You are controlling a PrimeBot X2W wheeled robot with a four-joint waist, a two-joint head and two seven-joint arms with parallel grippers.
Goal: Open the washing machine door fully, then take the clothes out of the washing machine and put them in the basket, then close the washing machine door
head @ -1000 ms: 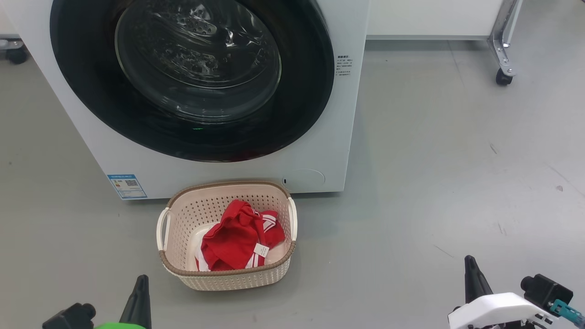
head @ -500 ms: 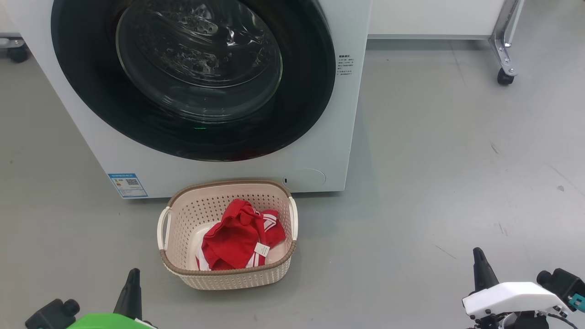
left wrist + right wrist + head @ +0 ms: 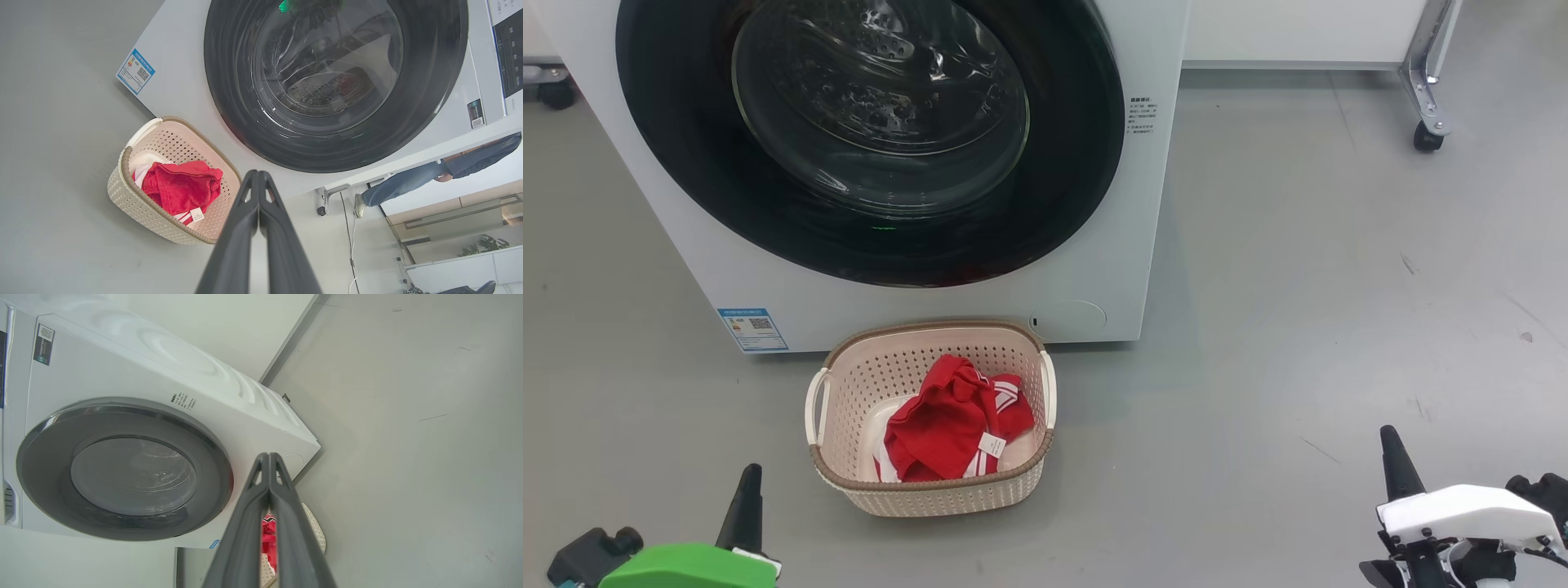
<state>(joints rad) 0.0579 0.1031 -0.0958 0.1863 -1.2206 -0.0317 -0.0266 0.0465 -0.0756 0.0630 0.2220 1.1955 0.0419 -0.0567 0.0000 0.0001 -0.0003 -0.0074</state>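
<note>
Washing machine door (image 3: 678, 155) lies shut, flush against the front of the washing machine (image 3: 915, 314). The basket (image 3: 931, 496) stands on the grey floor (image 3: 1298, 286), just before the machine's bottom edge, with red clothes (image 3: 935, 433) heaped inside (a white tag shows on them). Left gripper (image 3: 748, 480) and right gripper (image 3: 1391, 445) hover over the floor, each with fingers pressed together, holding nothing.

Left pincer (image 3: 747, 483) and right pincer (image 3: 1392, 451), both closed and empty, low and well apart.
</note>
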